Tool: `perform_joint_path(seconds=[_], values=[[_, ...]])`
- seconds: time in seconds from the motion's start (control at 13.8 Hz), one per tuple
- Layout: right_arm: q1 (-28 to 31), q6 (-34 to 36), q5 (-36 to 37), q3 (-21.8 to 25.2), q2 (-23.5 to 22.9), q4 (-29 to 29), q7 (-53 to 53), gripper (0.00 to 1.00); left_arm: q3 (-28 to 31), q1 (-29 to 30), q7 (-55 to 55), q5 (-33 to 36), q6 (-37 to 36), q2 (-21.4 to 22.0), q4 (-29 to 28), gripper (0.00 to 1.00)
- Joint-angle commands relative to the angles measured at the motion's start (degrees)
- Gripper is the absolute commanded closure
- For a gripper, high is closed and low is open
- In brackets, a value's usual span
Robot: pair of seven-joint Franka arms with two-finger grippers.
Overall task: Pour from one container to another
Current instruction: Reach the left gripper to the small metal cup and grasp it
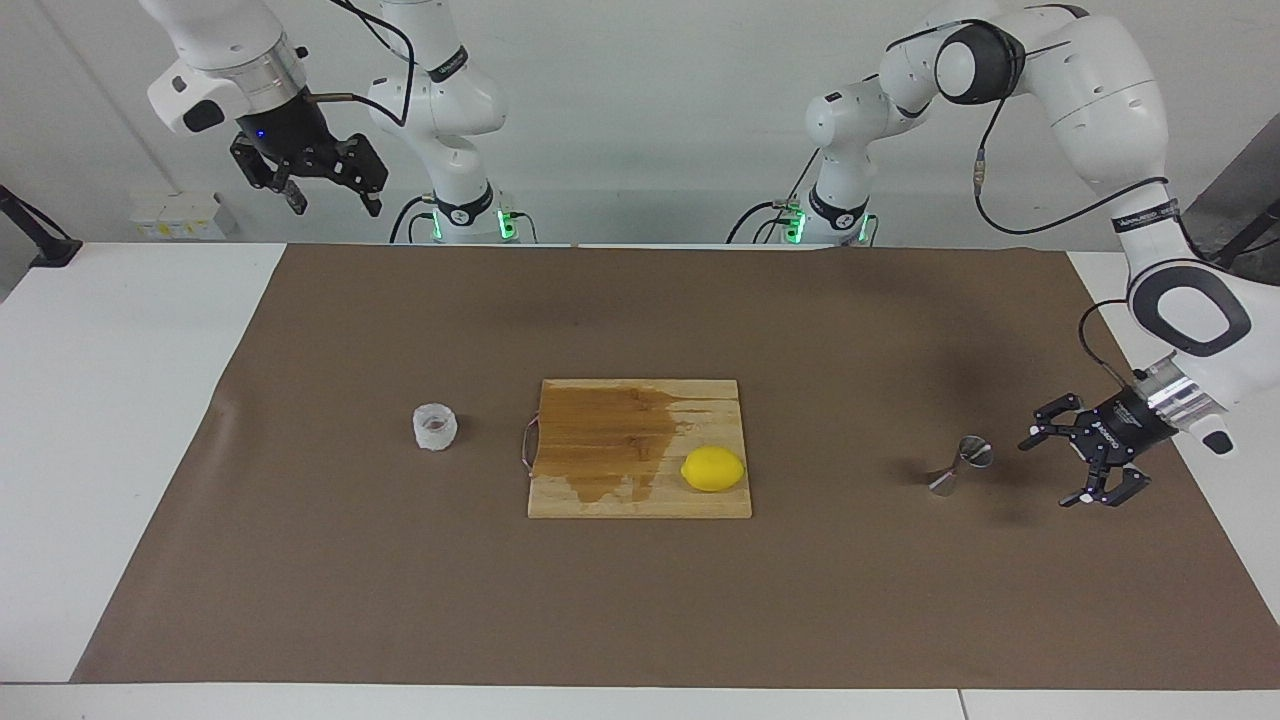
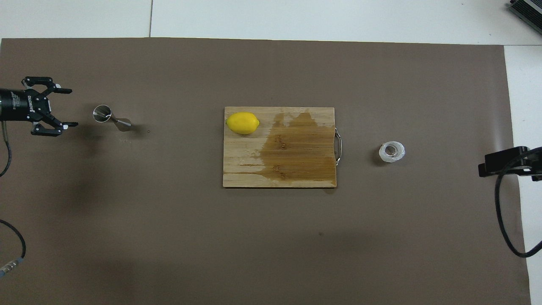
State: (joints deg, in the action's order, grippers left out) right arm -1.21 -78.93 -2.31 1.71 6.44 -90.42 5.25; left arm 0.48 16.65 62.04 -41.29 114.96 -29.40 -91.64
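Near the desk's edge at the left arm's end, the left gripper (image 1: 1063,466) hangs low, level and wide open, just beside the upright jigger (image 1: 958,466) with bare mat around. Toward the other end stands the plastic cup (image 1: 435,427); the right gripper (image 1: 330,200) waits raised and wide open above that corner.

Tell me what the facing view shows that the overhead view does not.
Only the facing view shows the whole right gripper, open and raised above the right arm's end of the table, and both arm bases. Only the overhead view looks straight down into the plastic cup. Both show the open left gripper beside the jigger without touching it, the lemon on the stained cutting board, and the cup by the board's handle.
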Motion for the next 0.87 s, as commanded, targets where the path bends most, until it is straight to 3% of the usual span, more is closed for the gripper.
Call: perform_joint_path(seconds=[0.0,0.22,0.79], values=[[0.4,0.4,-1.1,0.0,0.5,0.0,0.3,0.0,0.2,-1.1,1.7,-5.3,5.5,5.6,-11.1,0.0],[0.4,0.4,-1.1,0.0,0.5,0.0,0.3,0.0,0.1,-2.8,1.2,-11.9,10.9,7.7,-18.7,0.0],[0.4,0.4,-1.1,0.0,0.5,0.0,0.2,0.0,0.0,-6.9,0.6,-21.1,14.2,9.3,-23.1,0.0]])
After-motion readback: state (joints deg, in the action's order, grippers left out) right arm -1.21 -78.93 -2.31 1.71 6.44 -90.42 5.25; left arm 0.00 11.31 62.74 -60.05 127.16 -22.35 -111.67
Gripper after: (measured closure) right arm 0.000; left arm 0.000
